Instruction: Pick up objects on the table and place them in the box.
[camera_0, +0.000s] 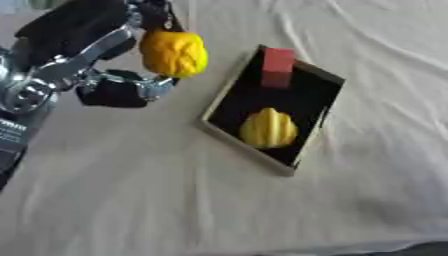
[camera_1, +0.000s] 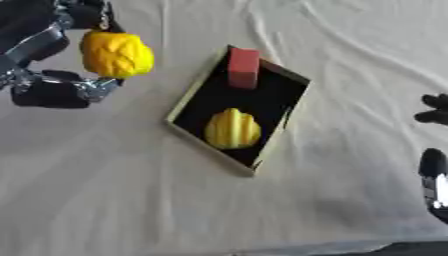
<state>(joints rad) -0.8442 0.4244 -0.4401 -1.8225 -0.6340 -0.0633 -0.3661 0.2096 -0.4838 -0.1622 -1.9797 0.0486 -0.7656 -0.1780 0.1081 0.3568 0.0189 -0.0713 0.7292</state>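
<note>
The robot's left hand (camera_0: 96, 60) grips a yellow fruit (camera_0: 173, 53) above the cloth-covered table (camera_0: 131, 190), beside the box (camera_0: 229, 137) already holding a yellow toy croissant and a red block (camera_0: 278, 66), apparently to drop it in; the right hand (camera_1: 435, 145) shows at the edge, its fingers impossible to read.

No legible text is showing. Faint white marks are appearing on the black forearm panel (camera_0: 10, 131) at the left edge, too blurred to read. Nothing else is carrying lettering or numbers.

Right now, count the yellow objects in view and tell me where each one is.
2. One bumpy yellow object is held in the left hand, left of the box. A ridged yellow object lies inside the box, near its front end. None seems hidden.
</note>
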